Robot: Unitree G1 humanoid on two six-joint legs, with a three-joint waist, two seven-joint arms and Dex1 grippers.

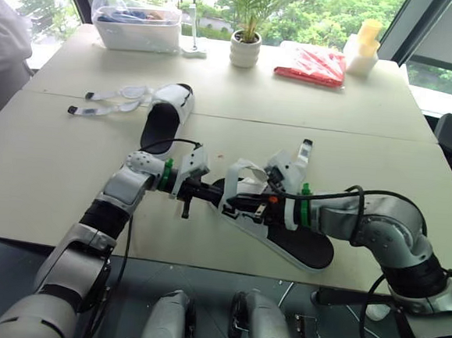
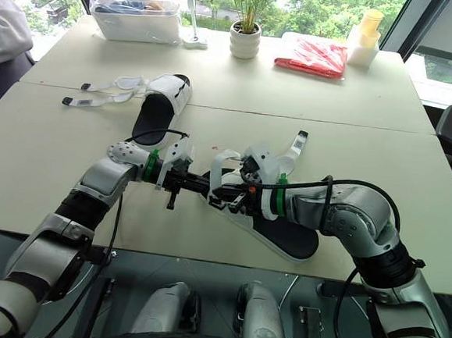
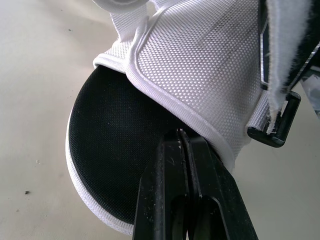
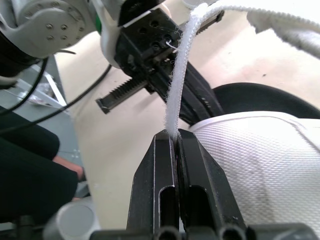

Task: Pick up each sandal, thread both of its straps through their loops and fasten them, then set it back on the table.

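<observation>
The near sandal, with a black footbed and white mesh straps, lies at the table's front middle between my two arms. My left gripper is shut on the edge of its white mesh upper at the toe end. My right gripper is shut on a thin white strap that rises from the fingertips, close to the left gripper's body. A black buckle loop hangs beside the upper. The second sandal rests further back on the left, its two straps lying unfastened on the table.
Along the far edge stand a clear plastic box, a potted plant, a red packet and a yellow-and-white container. A person's sleeve shows at the far left. The table's front edge runs just under my forearms.
</observation>
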